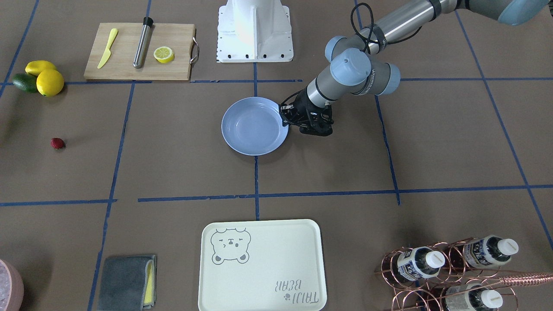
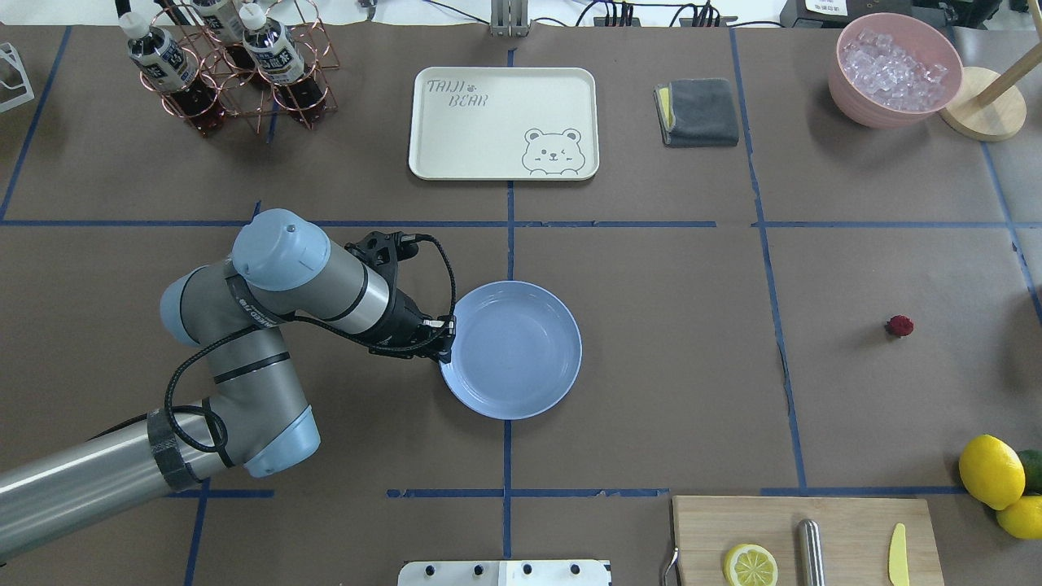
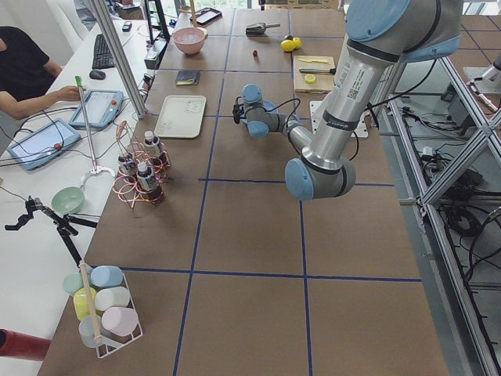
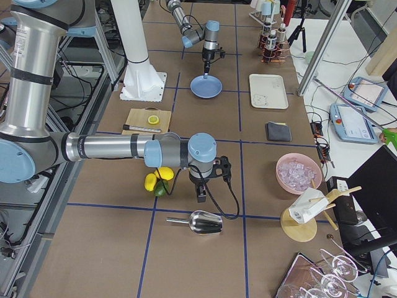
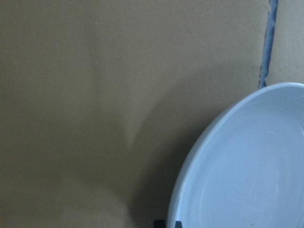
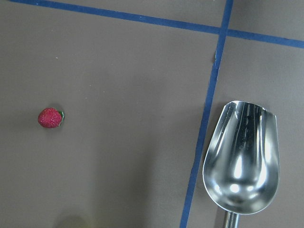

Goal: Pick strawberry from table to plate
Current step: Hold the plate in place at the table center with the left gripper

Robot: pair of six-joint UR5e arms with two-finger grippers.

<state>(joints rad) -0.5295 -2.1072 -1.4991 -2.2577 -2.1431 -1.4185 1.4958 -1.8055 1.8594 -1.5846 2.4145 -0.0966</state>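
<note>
The strawberry (image 1: 57, 143) (image 2: 899, 326) is a tiny dark-red berry lying alone on the brown table (image 1: 173, 172), far from the plate on the robot's right side. The right wrist view has the strawberry (image 6: 50, 118) at its left. The pale blue plate (image 1: 255, 126) (image 2: 513, 350) sits empty at the table's middle. My left gripper (image 1: 287, 122) (image 2: 446, 331) is low at the plate's rim, fingertips close together on the edge of the plate (image 5: 247, 166). My right gripper (image 4: 201, 195) hangs over the table's right end; I cannot tell whether it is open or shut.
Two lemons and an avocado (image 1: 25, 82) lie near the cutting board (image 1: 138, 52), which holds a knife, a steel rod and a lemon half. A metal scoop (image 6: 242, 156) lies right of the strawberry. A bear-print tray (image 1: 261, 263), grey cloth (image 1: 127, 280), bottle rack (image 1: 449, 268) and ice bowl (image 2: 895, 69) line the far side.
</note>
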